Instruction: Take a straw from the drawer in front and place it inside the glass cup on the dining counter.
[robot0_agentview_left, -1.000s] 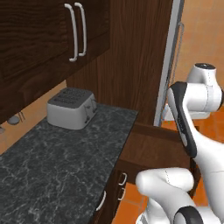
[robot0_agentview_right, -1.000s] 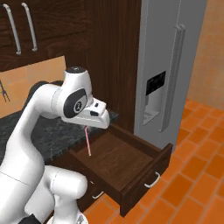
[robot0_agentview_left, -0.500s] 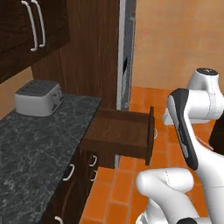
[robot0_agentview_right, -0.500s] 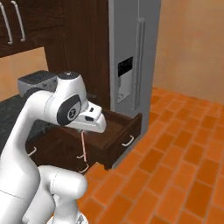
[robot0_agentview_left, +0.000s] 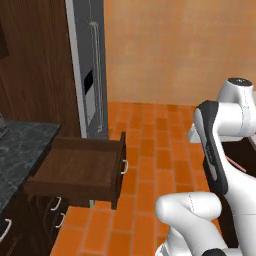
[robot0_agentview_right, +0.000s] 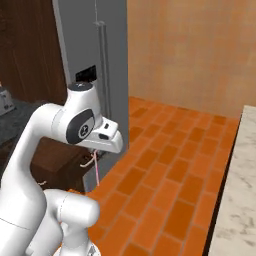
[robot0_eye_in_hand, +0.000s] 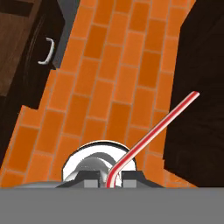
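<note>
Over the orange brick floor (robot0_eye_in_hand: 109, 83), the jaws (robot0_eye_in_hand: 108, 178) are clenched on the straw (robot0_eye_in_hand: 153, 133), which hangs below the hand in the right base view (robot0_agentview_right: 96, 169). The drawer (robot0_agentview_left: 80, 167) stands pulled out beside the fridge (robot0_agentview_left: 90, 75), its silver handle (robot0_eye_in_hand: 47, 51) showing. A beige marble surface (robot0_agentview_right: 240, 190) edges the right.

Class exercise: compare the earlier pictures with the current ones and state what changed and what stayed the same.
The base turned right, away from the open dark wood drawer; the beige marble counter came into view. The gripper still holds the thin pinkish-red straw, and the drawer stays open.
</note>
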